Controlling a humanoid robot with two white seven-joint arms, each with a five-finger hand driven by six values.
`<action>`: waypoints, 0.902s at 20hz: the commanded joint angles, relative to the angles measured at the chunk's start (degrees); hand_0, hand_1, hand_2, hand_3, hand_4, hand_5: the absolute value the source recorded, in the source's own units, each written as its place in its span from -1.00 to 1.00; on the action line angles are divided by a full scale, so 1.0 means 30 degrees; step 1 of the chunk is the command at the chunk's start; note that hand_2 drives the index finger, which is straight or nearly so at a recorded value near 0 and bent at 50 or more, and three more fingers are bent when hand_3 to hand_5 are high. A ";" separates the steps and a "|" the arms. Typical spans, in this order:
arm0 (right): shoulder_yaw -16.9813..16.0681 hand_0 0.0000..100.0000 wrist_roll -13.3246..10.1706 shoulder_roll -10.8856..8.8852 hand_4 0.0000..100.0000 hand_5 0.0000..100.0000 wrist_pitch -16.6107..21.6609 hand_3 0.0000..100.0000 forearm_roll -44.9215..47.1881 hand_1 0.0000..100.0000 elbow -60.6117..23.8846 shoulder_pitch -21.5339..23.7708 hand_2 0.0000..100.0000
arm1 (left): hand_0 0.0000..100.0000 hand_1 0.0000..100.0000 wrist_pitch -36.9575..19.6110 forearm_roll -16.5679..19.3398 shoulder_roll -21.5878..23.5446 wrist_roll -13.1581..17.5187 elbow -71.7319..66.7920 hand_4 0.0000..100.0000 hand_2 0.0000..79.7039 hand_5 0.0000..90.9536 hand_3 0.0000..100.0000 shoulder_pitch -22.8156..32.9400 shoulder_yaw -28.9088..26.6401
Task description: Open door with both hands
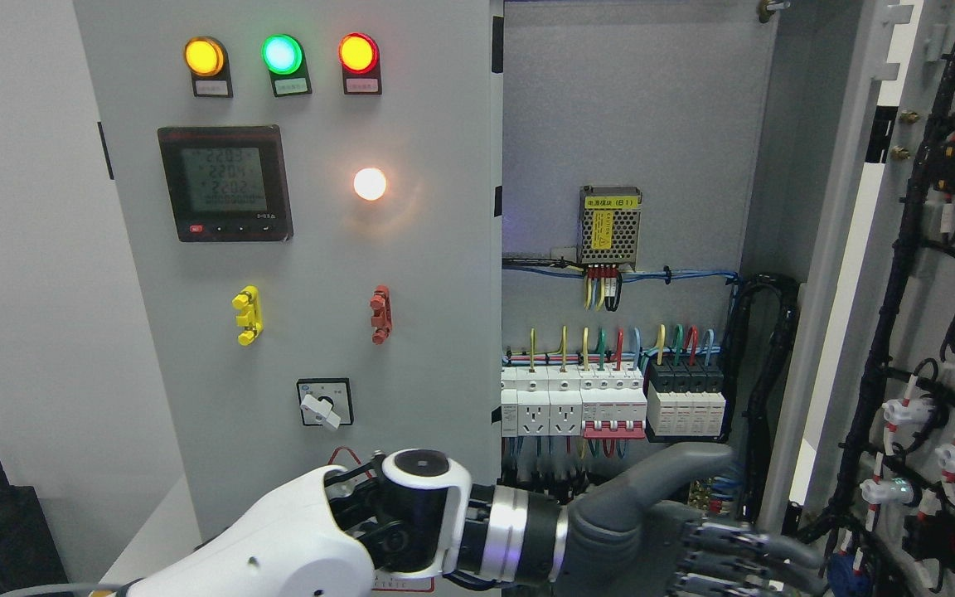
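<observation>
The cabinet's right door [900,274] stands swung wide open at the far right, its inner face strung with black cables. The left hand [718,539] reaches across from the lower left, fingers [743,547] stretched out loosely toward the door's lower edge and holding nothing; I can't tell if they touch it. Inside, a row of breakers [610,402] sits below a small power supply [609,225]. The left panel [295,249] shows four lit lamps [281,54].

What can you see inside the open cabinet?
Inside the cabinet: a power supply, a row of breakers and coloured wires. The left hand, reaching across, covers the lower part.
</observation>
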State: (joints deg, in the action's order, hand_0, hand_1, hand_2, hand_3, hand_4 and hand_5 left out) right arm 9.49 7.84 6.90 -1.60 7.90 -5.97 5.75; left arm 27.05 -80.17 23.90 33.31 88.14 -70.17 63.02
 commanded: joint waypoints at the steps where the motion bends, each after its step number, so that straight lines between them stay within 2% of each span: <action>1: -0.0001 -1.00 -0.0005 -0.0015 -1.00 -1.00 0.0006 -1.00 0.0005 -1.00 -0.0001 0.0016 -1.00 | -1.00 -1.00 0.0123 0.2665 0.8406 0.2018 0.2087 -0.94 -1.00 -1.00 -1.00 0.4163 -0.5063; 5: -0.0001 -1.00 -0.0005 -0.0014 -1.00 -1.00 0.0006 -1.00 0.0005 -1.00 -0.0001 0.0016 -1.00 | -1.00 -1.00 0.0035 0.5069 0.9843 0.3368 0.1589 -0.94 -1.00 -1.00 -1.00 0.8147 -0.7991; 7: -0.0001 -1.00 -0.0005 0.0014 -1.00 -1.00 0.0006 -1.00 0.0005 -1.00 -0.0001 0.0016 -1.00 | -1.00 -1.00 -0.0314 0.6735 0.9992 0.3779 0.1063 -0.94 -1.00 -1.00 -1.00 1.0519 -0.9953; 9: -0.0001 -1.00 -0.0005 0.0014 -1.00 -1.00 0.0006 -1.00 0.0034 -1.00 -0.0001 0.0045 -1.00 | -1.00 -1.00 -0.1394 0.8960 0.9846 0.4131 0.0040 -0.94 -1.00 -1.00 -1.00 1.3561 -1.2352; 12: 0.0028 -1.00 -0.0005 0.0015 -1.00 -1.00 0.0006 -1.00 0.0034 -1.00 -0.0001 0.0074 -1.00 | -1.00 -1.00 -0.3591 1.1833 0.9496 0.4249 -0.1309 -0.94 -1.00 -1.00 -1.00 1.7460 -1.4730; 16: 0.0028 -1.00 -0.0005 0.0015 -1.00 -1.00 0.0006 -1.00 0.0063 -1.00 -0.0030 0.0103 -1.00 | -1.00 -1.00 -0.4913 1.4530 0.9230 0.4249 -0.2598 -0.94 -1.00 -1.00 -1.00 2.1095 -1.6782; 18: 0.0028 -1.00 -0.0005 0.0015 -1.00 -1.00 0.0006 -1.00 0.0034 -1.00 -0.0234 0.0103 -1.00 | -1.00 -1.00 -0.6373 1.5790 0.9055 0.4220 -0.3418 -0.94 -1.00 -1.00 -1.00 2.3000 -1.7662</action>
State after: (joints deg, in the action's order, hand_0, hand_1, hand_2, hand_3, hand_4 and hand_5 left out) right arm 9.53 7.84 6.91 -1.55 8.01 -6.06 5.98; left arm 12.16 -44.23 46.55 46.00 85.82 -18.13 30.38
